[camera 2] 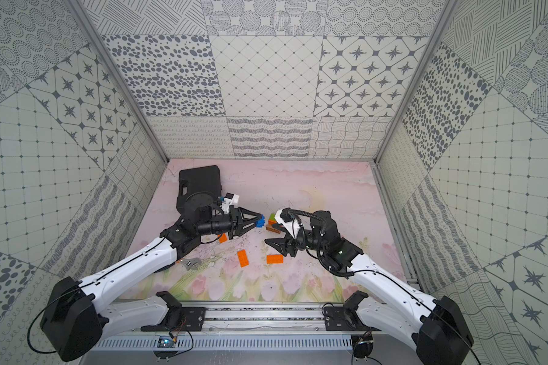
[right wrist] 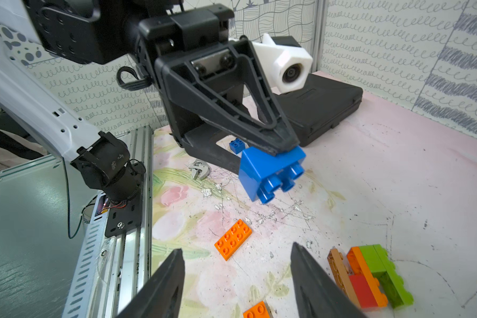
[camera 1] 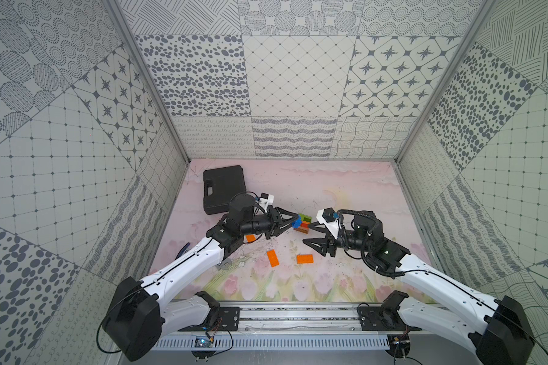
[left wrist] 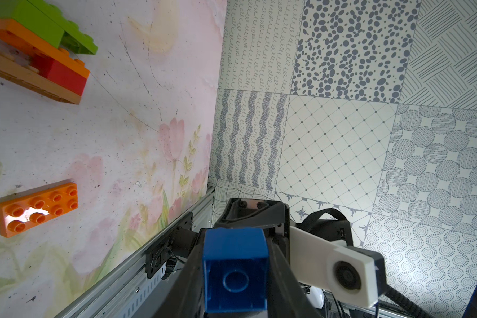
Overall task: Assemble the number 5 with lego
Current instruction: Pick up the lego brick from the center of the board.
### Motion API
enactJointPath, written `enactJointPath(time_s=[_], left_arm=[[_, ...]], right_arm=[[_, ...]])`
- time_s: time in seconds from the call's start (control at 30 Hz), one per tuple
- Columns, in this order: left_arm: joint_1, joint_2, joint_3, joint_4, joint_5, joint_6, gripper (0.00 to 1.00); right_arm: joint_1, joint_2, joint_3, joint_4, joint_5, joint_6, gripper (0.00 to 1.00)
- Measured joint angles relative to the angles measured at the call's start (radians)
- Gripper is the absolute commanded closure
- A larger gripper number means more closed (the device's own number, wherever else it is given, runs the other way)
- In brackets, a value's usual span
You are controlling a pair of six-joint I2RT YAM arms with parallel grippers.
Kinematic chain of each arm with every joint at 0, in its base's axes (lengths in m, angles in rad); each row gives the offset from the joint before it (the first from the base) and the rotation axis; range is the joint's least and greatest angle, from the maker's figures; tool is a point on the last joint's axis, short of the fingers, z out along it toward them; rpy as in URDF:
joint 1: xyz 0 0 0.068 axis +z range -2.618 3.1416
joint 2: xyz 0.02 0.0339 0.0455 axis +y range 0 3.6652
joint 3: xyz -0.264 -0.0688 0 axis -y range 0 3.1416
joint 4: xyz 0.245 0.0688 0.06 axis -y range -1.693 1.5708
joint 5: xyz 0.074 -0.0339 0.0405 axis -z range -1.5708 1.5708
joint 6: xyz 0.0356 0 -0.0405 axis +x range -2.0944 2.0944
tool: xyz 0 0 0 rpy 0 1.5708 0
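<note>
Roughly halfway, I'd judge. The joined stack (right wrist: 365,278) lies flat mid-bench (camera 1: 345,196) in brown, red, orange and green layers, not yet a readable 5. The left gripper (right wrist: 284,147) is clamped on a blue square brick (right wrist: 271,173), held tilted off the bench at the stack's 9 o'clock and apart from it. The right gripper (camera 1: 307,233) is spread and empty at 4 o'clock. Loose orange bricks (camera 1: 272,257) at 6 o'clock look unused. All glossy hard plastic with round studs: eight on the oblongs, four on the blue.

no readable text, label, brand, number or sign anywhere in my views; wall panels carry patterns only.
</note>
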Motion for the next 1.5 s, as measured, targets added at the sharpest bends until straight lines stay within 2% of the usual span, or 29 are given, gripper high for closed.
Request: enactJointPath(time_s=[0.37,0.63,0.87,0.93,1.07,1.13,1.27,1.37,1.5], left_arm=[[-0.001,-0.011,0.0,0.016,0.032,-0.019,0.82],[-0.011,0.003,0.0,0.051,0.058,-0.038,0.82],[-0.014,0.007,0.0,0.066,0.078,-0.042,0.82],[-0.014,0.007,0.0,0.069,0.084,-0.042,0.82],[-0.014,0.007,-0.005,0.083,0.093,-0.062,0.8],[-0.014,0.01,-0.01,0.092,0.096,-0.068,0.77],[-0.014,0.021,-0.01,0.103,0.099,-0.076,0.72],[-0.014,0.025,-0.01,0.101,0.099,-0.079,0.53],[-0.014,0.023,-0.007,0.077,0.085,-0.041,0.36]], right_arm=[[-0.066,0.075,0.014,0.13,-0.129,0.032,0.37],[-0.078,0.158,0.09,0.212,-0.216,0.044,0.38],[-0.079,0.212,0.094,0.248,-0.259,0.082,0.53],[-0.079,0.214,0.094,0.256,-0.266,0.089,0.65],[-0.082,0.214,0.094,0.263,-0.283,0.092,0.78],[-0.084,0.215,0.094,0.262,-0.287,0.1,0.84],[-0.085,0.215,0.094,0.256,-0.282,0.113,0.85],[-0.085,0.214,0.093,0.243,-0.272,0.121,0.86],[-0.074,0.183,0.089,0.214,-0.248,0.164,0.87]])
